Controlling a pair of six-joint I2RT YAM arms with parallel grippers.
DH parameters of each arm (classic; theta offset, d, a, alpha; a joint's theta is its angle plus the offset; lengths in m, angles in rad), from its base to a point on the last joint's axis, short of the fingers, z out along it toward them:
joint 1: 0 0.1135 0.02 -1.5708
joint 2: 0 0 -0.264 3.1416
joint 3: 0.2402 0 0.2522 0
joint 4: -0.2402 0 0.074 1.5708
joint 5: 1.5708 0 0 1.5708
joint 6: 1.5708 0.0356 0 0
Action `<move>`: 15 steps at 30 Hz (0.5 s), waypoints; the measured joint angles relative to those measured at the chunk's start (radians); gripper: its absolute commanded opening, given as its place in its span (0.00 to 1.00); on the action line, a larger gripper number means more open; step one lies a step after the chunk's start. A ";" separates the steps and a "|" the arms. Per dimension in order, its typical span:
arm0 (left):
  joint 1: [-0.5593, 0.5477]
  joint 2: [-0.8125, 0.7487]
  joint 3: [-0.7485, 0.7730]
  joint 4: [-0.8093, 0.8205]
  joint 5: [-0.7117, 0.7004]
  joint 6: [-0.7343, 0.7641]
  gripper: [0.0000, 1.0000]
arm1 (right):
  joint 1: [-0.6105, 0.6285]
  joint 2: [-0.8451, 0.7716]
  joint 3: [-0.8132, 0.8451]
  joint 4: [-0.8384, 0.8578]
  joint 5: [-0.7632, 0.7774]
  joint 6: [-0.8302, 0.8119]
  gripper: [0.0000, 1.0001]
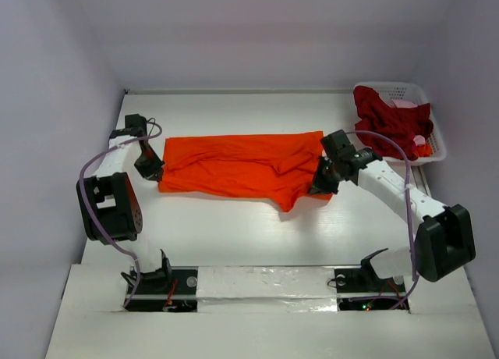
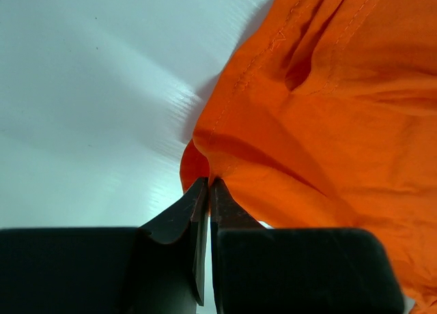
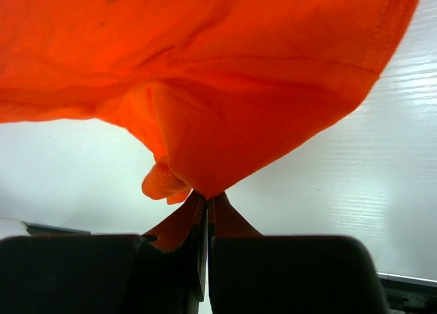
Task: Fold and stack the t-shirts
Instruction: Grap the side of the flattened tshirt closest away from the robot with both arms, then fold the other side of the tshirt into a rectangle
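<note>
Pink cloth (image 1: pixel 406 104) mostly under crimson shirt (image 1: pixel 386 121)

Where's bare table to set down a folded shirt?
Bare table behind the orange shirt, up to the back wall, and a strip in front of it, toward the arm bases. Crowded: far right corner, where the basket holds the dark red shirt; the left gripper and right gripper pinch the orange shirt's ends.

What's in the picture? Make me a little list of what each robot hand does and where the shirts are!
orange shirt: stretched across the white table between both hands
left hand: shut on the shirt's left end
right hand: shut on its right end
dark red shirt: bunched in the white basket, far right
pink cloth: in the basket too
</note>
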 measured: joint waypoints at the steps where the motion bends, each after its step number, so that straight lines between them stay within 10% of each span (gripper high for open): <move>1: 0.000 0.000 0.003 -0.001 0.000 0.000 0.00 | -0.009 0.006 0.000 -0.003 0.000 -0.003 0.00; 15: 0.011 0.013 0.047 -0.022 0.003 0.000 0.00 | -0.132 0.041 0.060 -0.037 0.023 -0.051 0.00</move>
